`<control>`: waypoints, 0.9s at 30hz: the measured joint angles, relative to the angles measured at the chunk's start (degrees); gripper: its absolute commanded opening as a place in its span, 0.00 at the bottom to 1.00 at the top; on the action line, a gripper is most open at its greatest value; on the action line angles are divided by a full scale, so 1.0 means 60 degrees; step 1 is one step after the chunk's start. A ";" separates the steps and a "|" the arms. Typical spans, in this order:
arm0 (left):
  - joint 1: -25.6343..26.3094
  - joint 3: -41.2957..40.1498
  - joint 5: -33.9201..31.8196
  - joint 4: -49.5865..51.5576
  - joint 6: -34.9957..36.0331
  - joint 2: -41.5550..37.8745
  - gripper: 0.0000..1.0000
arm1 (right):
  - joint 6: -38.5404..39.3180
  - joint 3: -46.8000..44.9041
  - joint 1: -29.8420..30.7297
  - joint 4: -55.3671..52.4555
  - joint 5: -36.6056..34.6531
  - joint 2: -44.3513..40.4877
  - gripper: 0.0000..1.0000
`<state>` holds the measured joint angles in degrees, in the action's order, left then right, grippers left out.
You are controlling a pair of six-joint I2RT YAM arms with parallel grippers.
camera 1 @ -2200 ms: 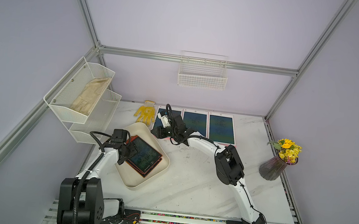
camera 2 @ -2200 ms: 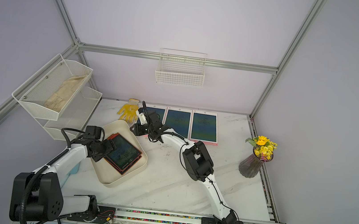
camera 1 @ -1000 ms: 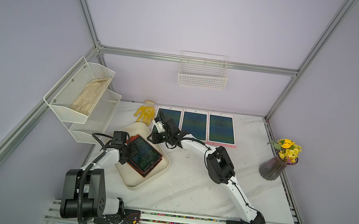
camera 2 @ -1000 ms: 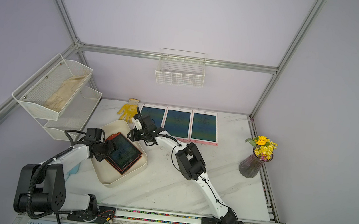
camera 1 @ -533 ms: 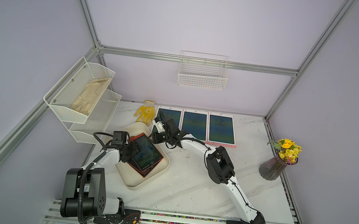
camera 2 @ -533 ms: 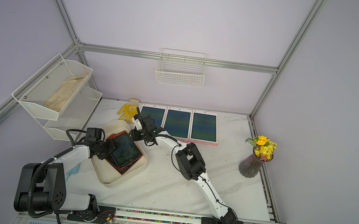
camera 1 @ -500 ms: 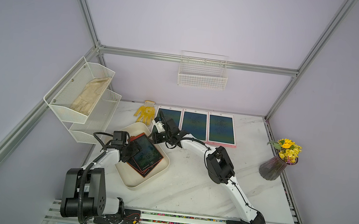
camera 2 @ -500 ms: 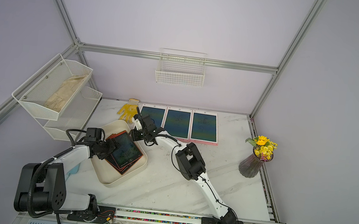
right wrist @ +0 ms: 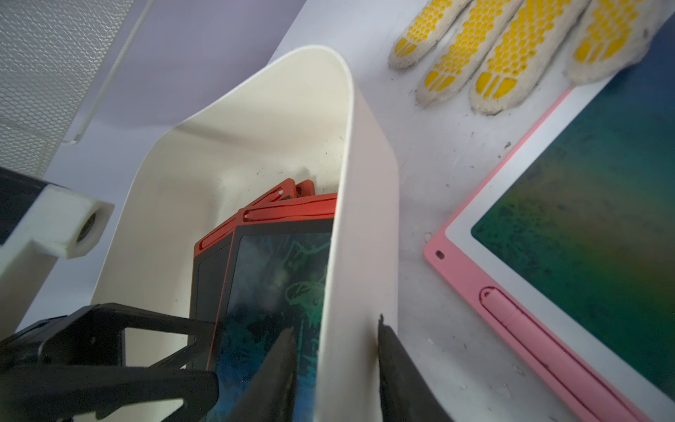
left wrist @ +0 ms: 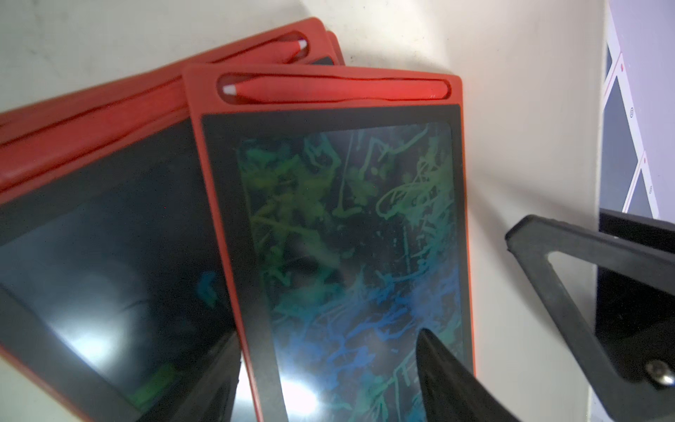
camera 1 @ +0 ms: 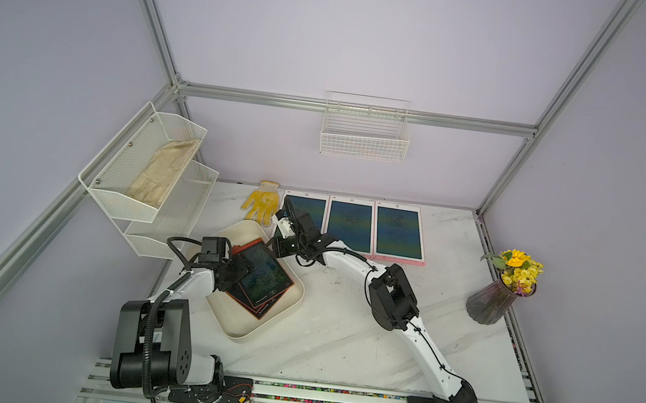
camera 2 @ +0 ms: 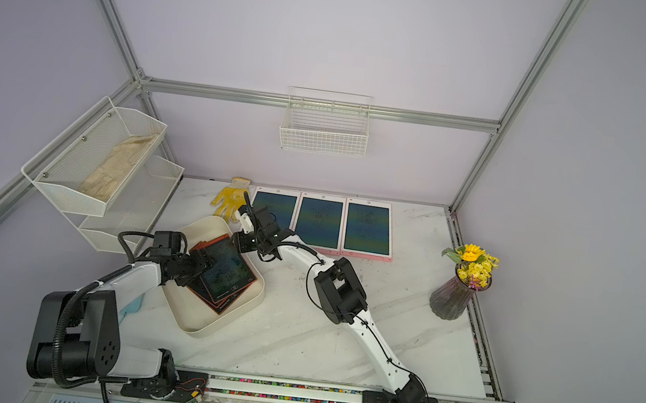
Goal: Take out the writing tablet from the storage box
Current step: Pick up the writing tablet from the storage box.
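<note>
- Toward the left side of a white marble-patterned bench [camera 1: 338, 338], two white robot arms meet at a cream-white, shallow plastic storage box [camera 1: 254, 334] with rounded corners.
- Inside the storage box lies a fanned stack of red-framed tablets. The top writing tablet [camera 1: 264, 273] has a dark screen covered in green and blue scribbles and lies askew on the lower red tablets [left wrist: 91, 219], directly under the left gripper [camera 1: 243, 270].
- In the left wrist view, the left gripper [left wrist: 467, 283] has its jaws wide apart. One black finger [left wrist: 438, 365] is over the tablet's screen, and the other is out past the tablet's long edge, above a lower red tablet.
- The right gripper [right wrist: 336, 325] sits astride the box wall, jaws apart, with one finger inside the box and one outside. A thin gap shows between the inner finger and the wall.
- Just beyond the right gripper, outside the box, three pink-framed tablets [camera 1: 352, 225] lie side by side on the bench.
- A yellow-dotted knit glove [right wrist: 511, 47] lies beside them.
</note>
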<state>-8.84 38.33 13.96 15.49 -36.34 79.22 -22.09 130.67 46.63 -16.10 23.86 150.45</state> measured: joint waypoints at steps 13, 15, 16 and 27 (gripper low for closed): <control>-0.0117 0.0004 0.0299 -0.0113 0.0350 0.0186 0.67 | -0.0033 0.0007 0.0000 -0.0007 0.0004 0.0015 0.37; -0.0138 0.0004 0.0393 -0.0109 0.0437 0.0102 0.67 | -0.0036 0.0007 0.0000 -0.0004 0.0004 0.0015 0.37; -0.0138 0.0004 0.0433 -0.0102 0.0484 0.0066 0.67 | -0.0040 0.0007 -0.0004 -0.0004 0.0000 0.0015 0.37; 0.0069 0.0000 0.1676 -0.0572 0.0732 -0.0506 0.62 | -0.0219 0.0007 0.0029 0.0044 0.0455 0.0015 0.37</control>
<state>-8.43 38.33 24.01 12.05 -31.94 76.18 -23.40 130.72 46.81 -15.84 26.59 150.54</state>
